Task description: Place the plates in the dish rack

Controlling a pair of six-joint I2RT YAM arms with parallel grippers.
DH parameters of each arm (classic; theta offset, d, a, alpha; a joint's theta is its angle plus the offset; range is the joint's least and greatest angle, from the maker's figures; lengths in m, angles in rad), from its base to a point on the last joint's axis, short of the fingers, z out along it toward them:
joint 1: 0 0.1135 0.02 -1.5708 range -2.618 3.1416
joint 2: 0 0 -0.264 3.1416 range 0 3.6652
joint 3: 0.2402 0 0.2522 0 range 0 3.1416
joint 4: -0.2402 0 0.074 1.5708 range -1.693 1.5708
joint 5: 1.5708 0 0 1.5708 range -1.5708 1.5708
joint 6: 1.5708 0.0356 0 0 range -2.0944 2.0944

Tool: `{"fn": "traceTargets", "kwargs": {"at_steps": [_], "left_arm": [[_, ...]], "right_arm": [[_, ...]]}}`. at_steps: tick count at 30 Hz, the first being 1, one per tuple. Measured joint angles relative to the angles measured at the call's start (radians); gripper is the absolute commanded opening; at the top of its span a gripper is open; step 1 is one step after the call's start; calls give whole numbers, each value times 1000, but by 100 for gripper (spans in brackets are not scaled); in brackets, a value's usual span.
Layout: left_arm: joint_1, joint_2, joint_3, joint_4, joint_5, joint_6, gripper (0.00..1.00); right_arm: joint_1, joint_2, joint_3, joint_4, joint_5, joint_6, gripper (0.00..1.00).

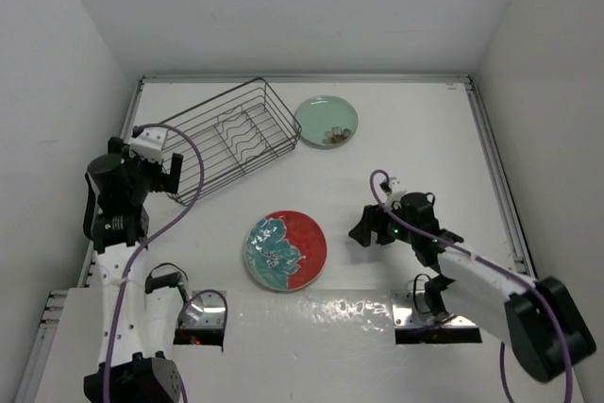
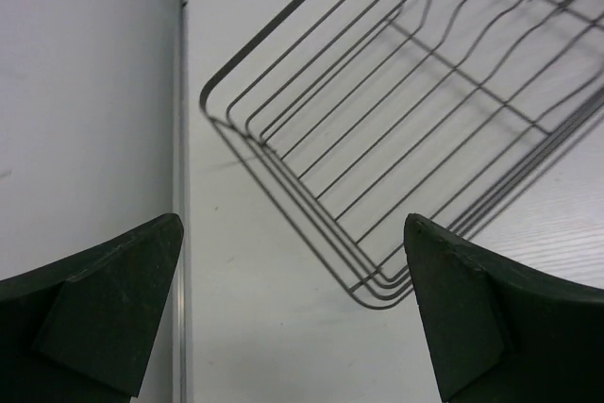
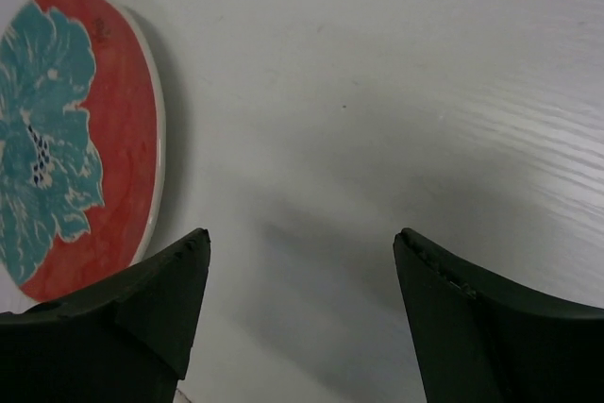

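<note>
The dish rack (image 1: 226, 139), a dark wire basket with wavy dividers, stands at the back left, turned at an angle. The pale mint-green plate (image 1: 326, 121) lies flat just right of it. The red-and-teal flower plate (image 1: 285, 250) lies flat near the front middle. My left gripper (image 1: 167, 170) is open and empty, just off the rack's near left corner (image 2: 377, 297); in the left wrist view (image 2: 293, 224) its jaws stand wide apart with the rack in view between and beyond them. My right gripper (image 1: 364, 226) is open and empty, right of the flower plate (image 3: 75, 139), with bare table between its jaws (image 3: 302, 233).
White walls close in the table on the left, back and right. A metal rail (image 1: 130, 129) runs along the left edge close to the rack, and another (image 1: 495, 167) along the right. Two openings with cables (image 1: 203, 313) sit at the near edge by the arm bases.
</note>
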Motion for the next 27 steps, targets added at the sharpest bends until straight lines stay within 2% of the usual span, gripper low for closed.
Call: {"fn": "traceTargets", "kwargs": {"at_steps": [5, 7, 14, 18, 19, 21, 22, 24, 25, 27], "left_arm": [[0, 10, 52, -71, 107, 18, 99], [0, 10, 52, -102, 117, 24, 99], [0, -13, 52, -159, 126, 45, 99], [0, -26, 52, -166, 137, 48, 99], [0, -26, 52, -166, 142, 47, 99], [0, -26, 52, -167, 148, 47, 99], [0, -26, 52, -168, 151, 48, 99], [0, -26, 52, -169, 158, 48, 99], [0, -26, 52, -169, 161, 48, 99], [0, -23, 52, -169, 167, 48, 99]], "right_arm": [[113, 260, 66, 114, -25, 12, 72], [146, 312, 88, 156, -32, 23, 69], [257, 403, 93, 274, -32, 82, 70], [283, 494, 103, 403, -77, 139, 66], [288, 528, 105, 435, -89, 151, 61], [291, 573, 108, 486, -107, 174, 56], [295, 595, 112, 509, -115, 185, 45], [310, 641, 126, 531, -130, 198, 37], [320, 665, 137, 537, -136, 204, 28], [329, 692, 157, 535, -137, 206, 20]]}}
